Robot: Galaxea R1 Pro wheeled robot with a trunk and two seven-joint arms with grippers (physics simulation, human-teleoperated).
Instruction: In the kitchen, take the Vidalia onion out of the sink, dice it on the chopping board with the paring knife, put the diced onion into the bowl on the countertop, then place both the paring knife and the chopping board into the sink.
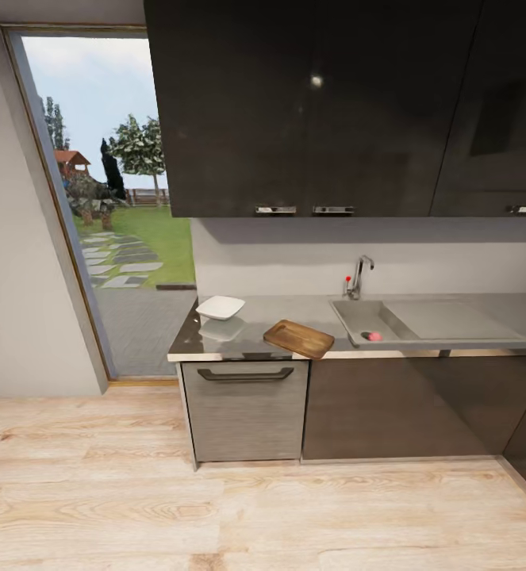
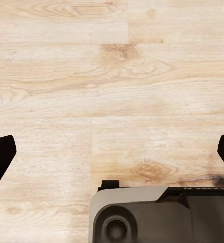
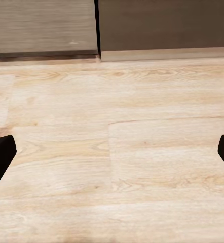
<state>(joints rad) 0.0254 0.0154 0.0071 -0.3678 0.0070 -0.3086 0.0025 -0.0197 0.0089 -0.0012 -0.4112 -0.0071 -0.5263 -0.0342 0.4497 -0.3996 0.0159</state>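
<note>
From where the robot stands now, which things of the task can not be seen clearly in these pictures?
- Paring knife: the head view is too far to make it out on the countertop or chopping board.
- Onion: a small pinkish spot in the sink; too small to identify.
- Sink basin floor: partly hidden by its front wall, head view.
- Left gripper and right gripper: only fingertips visible at the picture edges in the wrist views.

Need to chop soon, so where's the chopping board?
In the head view, the chopping board lies on the countertop, between the bowl and the sink.
</note>
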